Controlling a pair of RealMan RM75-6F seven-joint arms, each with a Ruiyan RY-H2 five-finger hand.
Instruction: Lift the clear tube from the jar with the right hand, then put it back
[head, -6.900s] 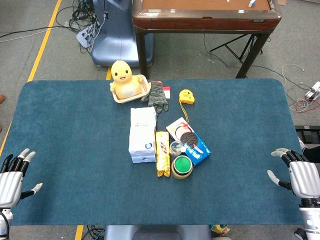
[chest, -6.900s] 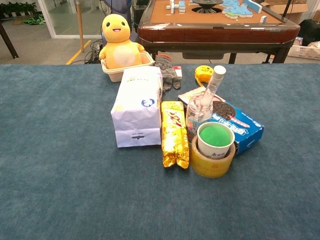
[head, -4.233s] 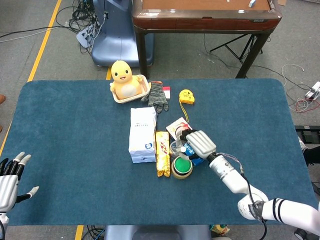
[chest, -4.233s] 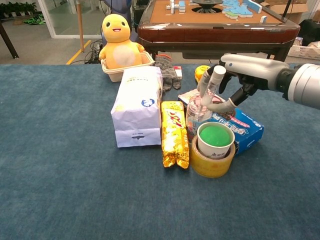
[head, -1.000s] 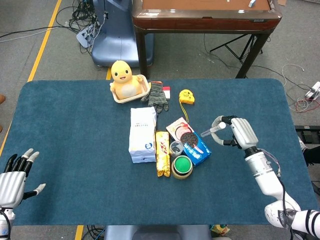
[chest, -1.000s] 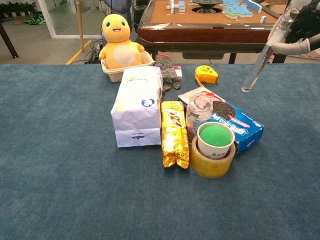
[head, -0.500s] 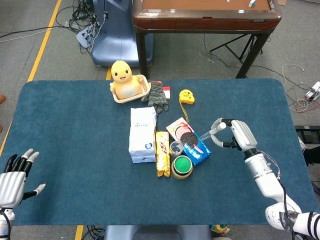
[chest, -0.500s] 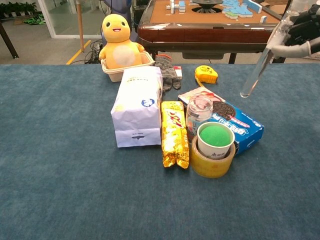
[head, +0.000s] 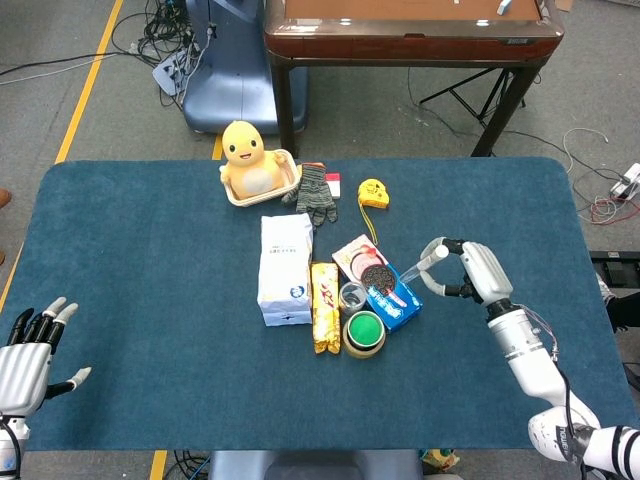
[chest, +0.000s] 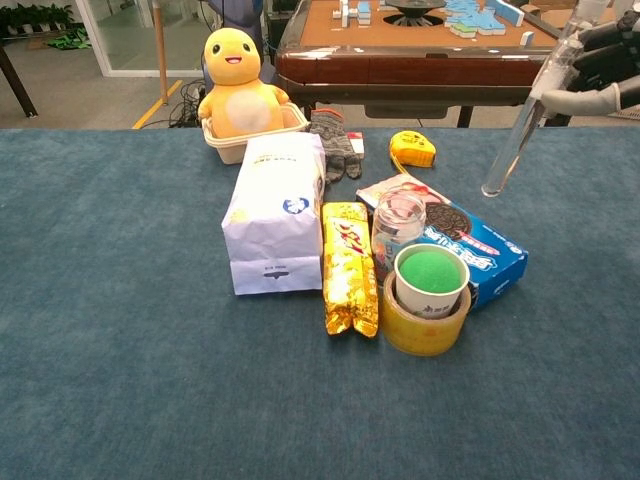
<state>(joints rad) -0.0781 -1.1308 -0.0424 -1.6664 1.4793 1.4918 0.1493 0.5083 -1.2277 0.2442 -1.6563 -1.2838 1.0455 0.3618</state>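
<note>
Right hand (head: 478, 272) of mine is pinching the clear tube (chest: 518, 128) near its top, held up in the air off to the right of the jar (chest: 397, 222). So the tube's out of the jar and well clear of it, tilted, with its lower end pointing down and left toward the jar. My arm comes in from the near right corner of the table (head: 150, 300), hand floating above the cloth.

Left hand (head: 27, 345) sits way off to the jar's left, at the table's near left edge, fingers spread, holding nothing.

Head view shows both hands; chest view only catches the right fingers (chest: 585, 98) at its top right corner, and no left hand. Chest view does give a way better look at the tube's full see-through length, though.
</note>
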